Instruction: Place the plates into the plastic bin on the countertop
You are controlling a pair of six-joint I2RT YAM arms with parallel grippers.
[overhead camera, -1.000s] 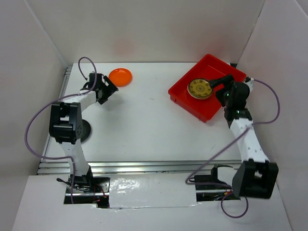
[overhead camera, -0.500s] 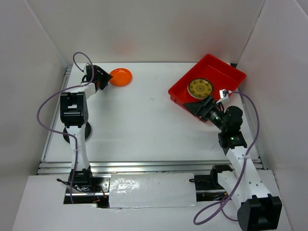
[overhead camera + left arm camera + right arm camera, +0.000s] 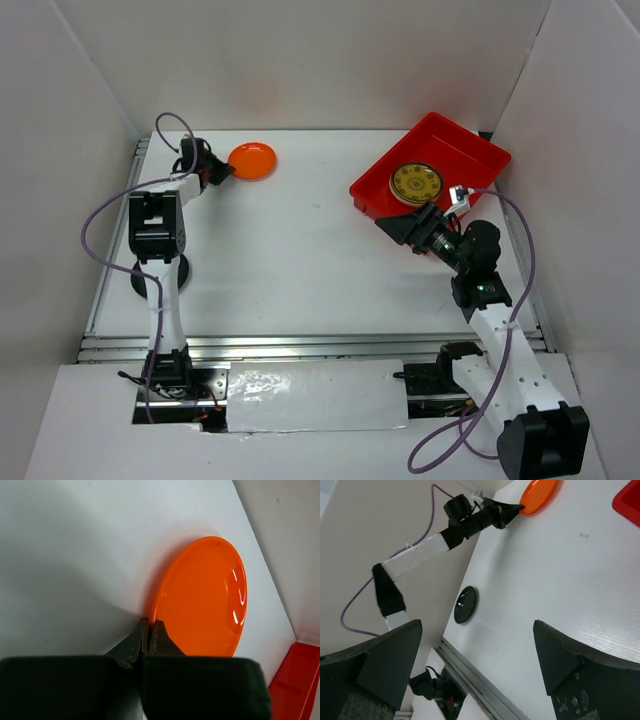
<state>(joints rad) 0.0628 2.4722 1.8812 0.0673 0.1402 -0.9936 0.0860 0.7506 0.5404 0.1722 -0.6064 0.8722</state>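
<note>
An orange plate (image 3: 253,160) lies at the back left of the white countertop (image 3: 290,250). My left gripper (image 3: 222,168) is shut on its near rim. In the left wrist view the fingertips (image 3: 150,622) pinch the edge of the orange plate (image 3: 205,600). The red plastic bin (image 3: 470,150) sits at the back right and holds a gold patterned plate (image 3: 415,183). My right gripper (image 3: 400,225) hangs open and empty just outside the bin's front left wall. A dark plate (image 3: 178,275) lies by the left wall, partly under the left arm.
White walls enclose the countertop on three sides, and a metal rail (image 3: 300,347) runs along its front edge. The right wrist view shows the dark plate (image 3: 465,605), the orange plate (image 3: 538,495), a corner of the bin (image 3: 627,502) and my open right gripper (image 3: 477,625).
My left gripper has reached the orange plate and closed on its rim. The right arm has drawn back out of the bin towards the front, leaving the gold plate inside.
</note>
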